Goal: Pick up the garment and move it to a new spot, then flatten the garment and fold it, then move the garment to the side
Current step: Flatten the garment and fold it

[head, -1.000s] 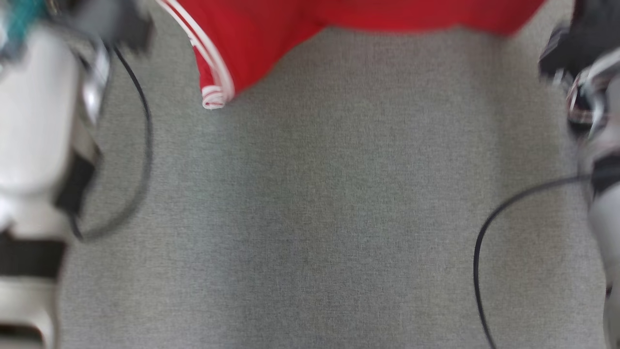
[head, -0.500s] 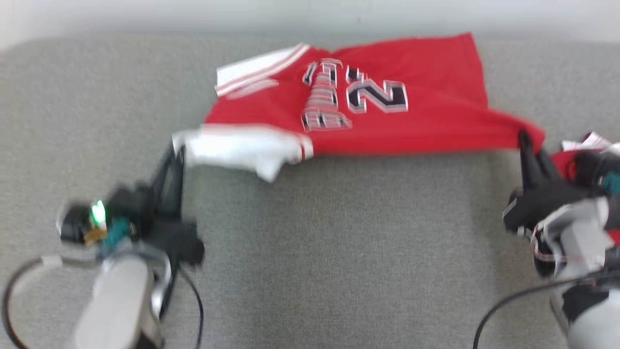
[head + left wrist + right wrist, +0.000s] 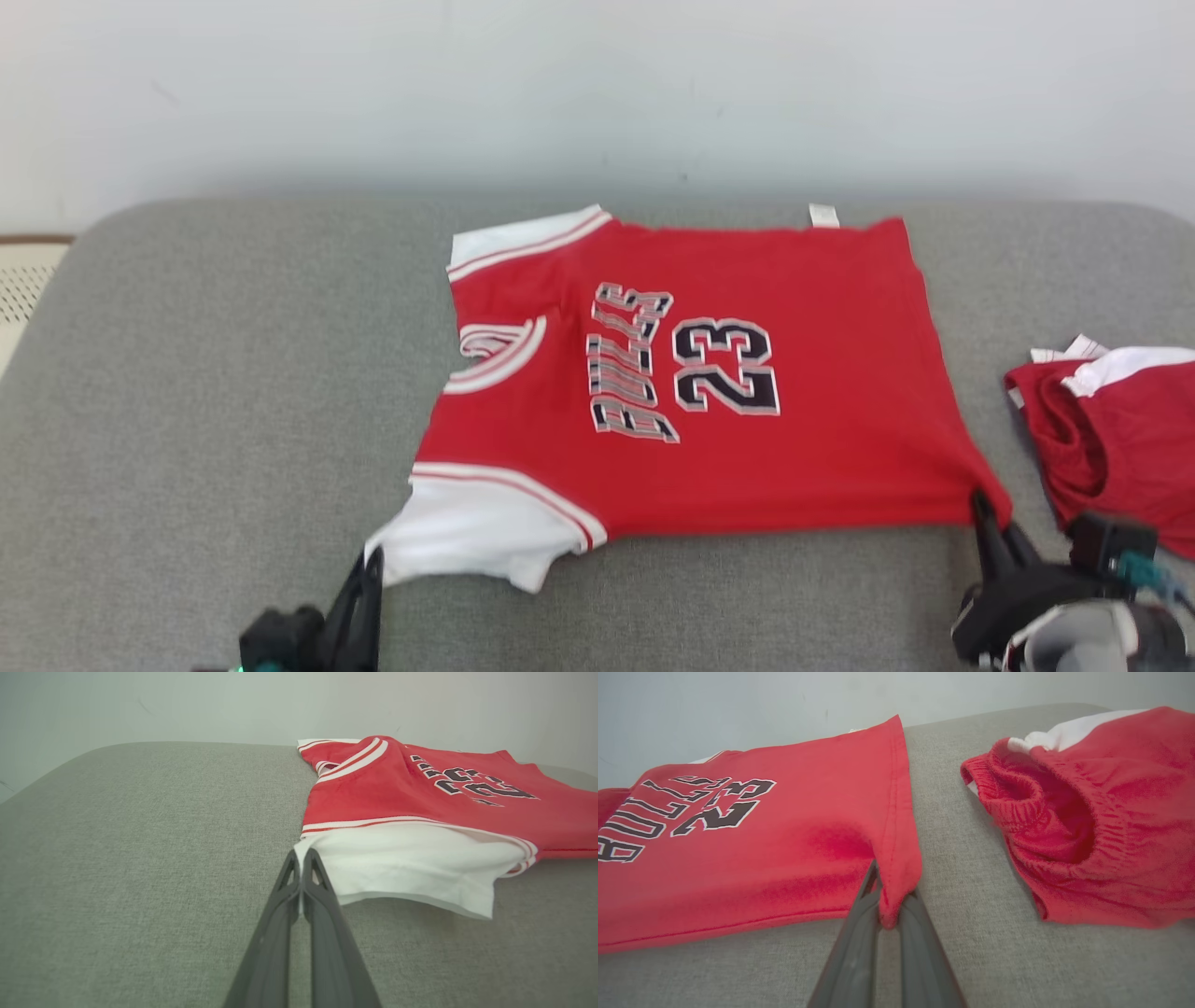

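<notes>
The jersey (image 3: pixel 747 457) is soft, matt red knit cloth with white cloth sleeves, ribbed striped trim and a flat black-and-white "23" print. The shorts (image 3: pixel 1125 439) are thicker, fuzzier matt red cloth with a gathered elastic waistband. The bench (image 3: pixel 233 373) wears coarse grey woven fabric, matt and grainy. The left claw (image 3: pixel 301 856) and right claw (image 3: pixel 888 891) look like smooth dark grey plastic with a dull sheen. The wall (image 3: pixel 560 93) is smooth, pale and matt.

Bright, even, diffuse light falls on the red basketball jersey with white sleeves (image 3: pixel 794 448). Shadows are faint, just a thin soft one under its sleeve hem on the grey woven cushion (image 3: pixel 140 835). The head view is slightly soft, the jersey's lettering fuzzy-edged. Right of the jersey, the red elastic-waisted shorts (image 3: pixel 1125 812) hold deeper shade inside.
</notes>
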`<state>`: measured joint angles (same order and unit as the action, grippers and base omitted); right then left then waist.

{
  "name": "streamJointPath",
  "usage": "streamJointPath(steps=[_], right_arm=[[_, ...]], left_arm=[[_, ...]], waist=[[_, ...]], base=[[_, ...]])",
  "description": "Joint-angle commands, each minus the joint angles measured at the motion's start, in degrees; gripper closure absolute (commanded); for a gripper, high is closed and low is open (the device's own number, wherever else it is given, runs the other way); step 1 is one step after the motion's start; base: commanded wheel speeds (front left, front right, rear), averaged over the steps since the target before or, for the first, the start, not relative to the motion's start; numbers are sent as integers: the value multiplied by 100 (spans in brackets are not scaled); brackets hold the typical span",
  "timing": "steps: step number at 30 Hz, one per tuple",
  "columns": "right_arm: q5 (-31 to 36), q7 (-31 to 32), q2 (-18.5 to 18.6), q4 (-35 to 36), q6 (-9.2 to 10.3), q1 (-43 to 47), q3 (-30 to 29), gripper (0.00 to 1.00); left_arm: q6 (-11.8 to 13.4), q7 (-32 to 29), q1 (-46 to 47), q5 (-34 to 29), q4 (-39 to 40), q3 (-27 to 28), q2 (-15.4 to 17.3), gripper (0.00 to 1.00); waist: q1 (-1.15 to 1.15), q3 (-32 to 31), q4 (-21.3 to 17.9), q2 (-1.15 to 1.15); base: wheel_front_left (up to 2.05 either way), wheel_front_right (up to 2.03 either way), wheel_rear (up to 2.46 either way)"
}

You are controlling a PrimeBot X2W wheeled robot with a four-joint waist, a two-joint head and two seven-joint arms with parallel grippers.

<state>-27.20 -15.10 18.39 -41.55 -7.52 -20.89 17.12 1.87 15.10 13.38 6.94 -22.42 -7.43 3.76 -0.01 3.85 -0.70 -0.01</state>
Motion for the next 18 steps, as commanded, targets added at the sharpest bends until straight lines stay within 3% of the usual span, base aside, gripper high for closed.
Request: streamJointPath(steps=[1, 4, 18], right_arm=[[6, -3, -38, 31, 6, 236, -63, 100], [44, -3, -105, 63, 6, 520, -157, 100], [313, -3, -317, 166, 7, 1379, -626, 100]], left_arm=[[-5, 4, -258, -38, 8, 62, 4, 100], [-34, 4, -576, -64, 72, 53, -46, 100], [381, 4, -1730, -116, 587, 3, -67, 100]], waist=[[1, -273, 30, 1], [1, -370, 51, 1], [1, -587, 371, 1]], base=[[0, 0, 0], [0, 0, 0], [0, 0, 0]])
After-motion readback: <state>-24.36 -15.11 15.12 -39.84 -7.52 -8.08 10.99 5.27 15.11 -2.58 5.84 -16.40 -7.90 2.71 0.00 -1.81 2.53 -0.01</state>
